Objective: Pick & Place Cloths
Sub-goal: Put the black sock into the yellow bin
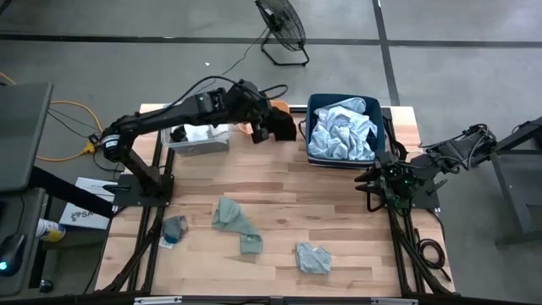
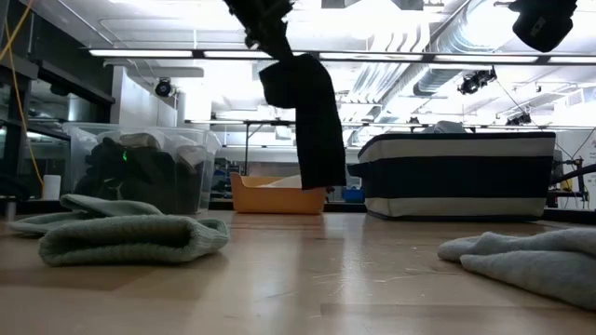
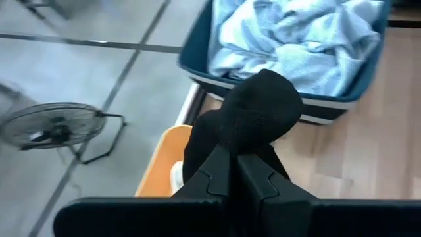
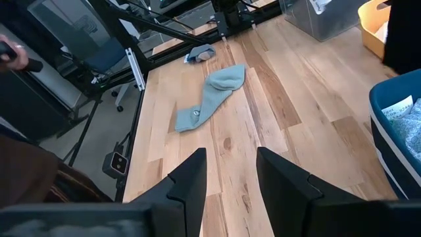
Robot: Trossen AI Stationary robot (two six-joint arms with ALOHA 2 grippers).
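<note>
My left gripper (image 1: 264, 127) is at the far middle of the table, raised, shut on a black cloth (image 2: 312, 121) that hangs above the orange bin (image 2: 275, 195), left of the navy bin (image 1: 343, 131). The navy bin holds a pale blue cloth (image 3: 296, 39). Three grey-green cloths (image 1: 237, 222) (image 1: 313, 258) (image 1: 174, 227) lie flat on the wooden table. My right gripper (image 1: 373, 182) is open and empty at the table's right edge; it also shows in the right wrist view (image 4: 230, 171). My left gripper pinches the black cloth between its two shut fingers (image 3: 260, 181), on a bunched part (image 3: 253, 141) just past the fingertips; one layer or several, I cannot tell. The cloth (image 2: 317, 149) hangs slack below the gripper, lifted clear of the table and bins.
A clear bin (image 1: 199, 135) with white and dark cloth stands at the far left. A floor fan (image 1: 284, 30) stands beyond the table. A person's hand (image 4: 13, 56) shows beyond the table's near side. Bare wood lies between the cloths and the bins.
</note>
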